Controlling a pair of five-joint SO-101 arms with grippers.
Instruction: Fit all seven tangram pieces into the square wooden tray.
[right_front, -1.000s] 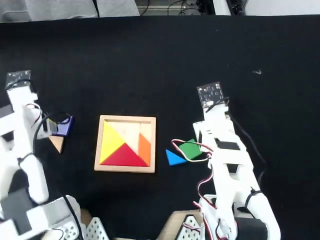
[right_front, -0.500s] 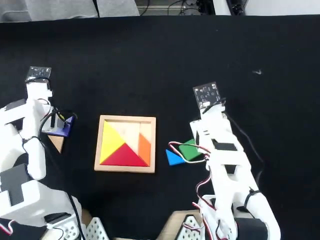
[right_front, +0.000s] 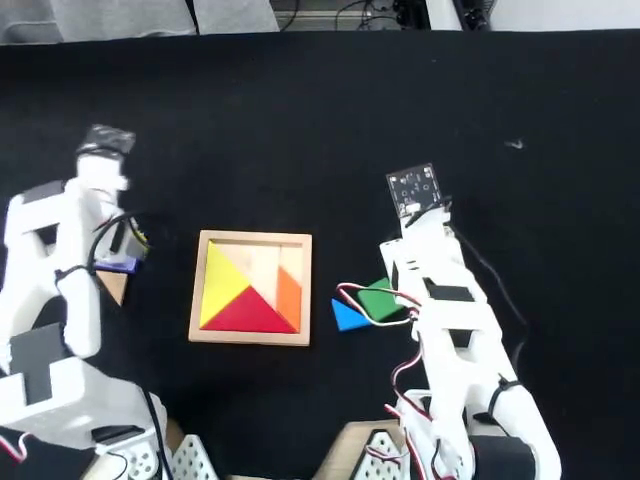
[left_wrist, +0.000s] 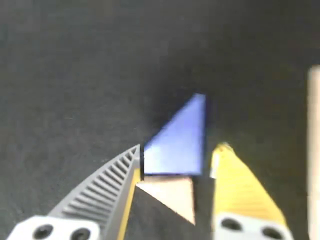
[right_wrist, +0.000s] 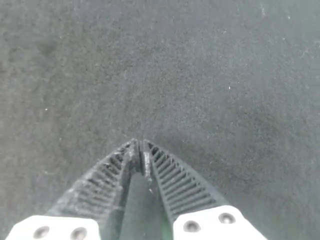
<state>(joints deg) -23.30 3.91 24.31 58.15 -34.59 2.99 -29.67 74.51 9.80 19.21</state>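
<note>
The square wooden tray (right_front: 250, 238) sits mid-bench. A yellow triangle (right_front: 224, 284), a red triangle (right_front: 250, 315) and an orange piece (right_front: 289, 294) are already seated in it. Bare wood shows in the upper part, so there's room for the rest.

Just to one side of the tray lie a blue triangle (right_front: 346, 317) and a green flat piece (right_front: 381, 297), touching each other and parked beside the right arm. On the tray's other side, a violet-blue wedge-shaped piece (left_wrist: 182, 132) lies flat on the black bench (right_front: 300, 120), touching a pale wooden triangle (left_wrist: 172, 195).

The left hand (left_wrist: 178, 148) is where the action is. Its fingers are spread and straddle the violet-blue piece, the ribbed grey finger (left_wrist: 112, 172) at one edge and the yellow finger (left_wrist: 235, 182) just off the other. It isn't clamped yet, and that looks like a line-up for a pinch across the piece's width.

In the high view the left arm arches up from its base near the bench's front edge, with the wrist tipped down over the two pieces. The right hand (right_wrist: 139, 152) is pressed closed on nothing, pointing at bare bench. Its arm is stretched low and forward, seemingly waiting its turn.
</note>
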